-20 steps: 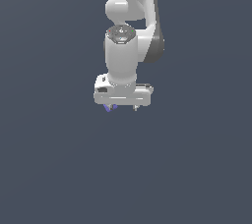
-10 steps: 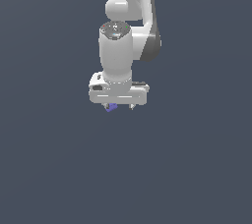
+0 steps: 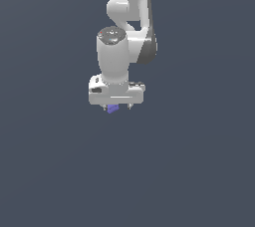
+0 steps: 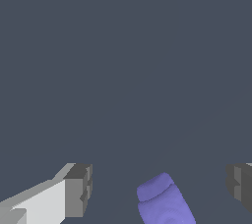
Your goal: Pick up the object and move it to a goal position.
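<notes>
The object, a small violet-blue block (image 3: 113, 108), shows just under the white hand in the exterior view, between the two short fingers. My gripper (image 3: 117, 107) points straight down over it. In the wrist view the block (image 4: 162, 206) has a rounded look and lies tilted between the fingers (image 4: 78, 191). There is a visible gap between it and each finger. The gripper (image 4: 158, 188) is open, with jaws much wider than the block. The far side of the block is hidden by the hand in the exterior view.
The white arm (image 3: 127, 17) rises from the hand toward the top of the exterior view. A plain dark grey surface (image 3: 189, 171) fills the rest of both views. No goal marker shows.
The hand has shifted slightly toward the exterior view's left and a little upward in the picture. The block still shows under the hand, between the fingers.
</notes>
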You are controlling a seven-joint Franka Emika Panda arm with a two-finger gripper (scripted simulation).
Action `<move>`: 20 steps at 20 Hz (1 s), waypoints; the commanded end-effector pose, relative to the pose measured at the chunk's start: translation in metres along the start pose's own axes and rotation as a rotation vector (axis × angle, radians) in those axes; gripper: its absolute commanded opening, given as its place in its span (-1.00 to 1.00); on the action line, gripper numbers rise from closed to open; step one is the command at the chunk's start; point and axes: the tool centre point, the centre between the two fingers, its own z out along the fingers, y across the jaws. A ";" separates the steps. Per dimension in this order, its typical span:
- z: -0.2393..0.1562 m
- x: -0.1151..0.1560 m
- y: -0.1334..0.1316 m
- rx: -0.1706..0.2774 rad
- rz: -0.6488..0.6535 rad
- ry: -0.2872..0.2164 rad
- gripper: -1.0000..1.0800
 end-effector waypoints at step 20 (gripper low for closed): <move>0.065 -0.103 0.038 0.022 -0.410 -0.050 0.92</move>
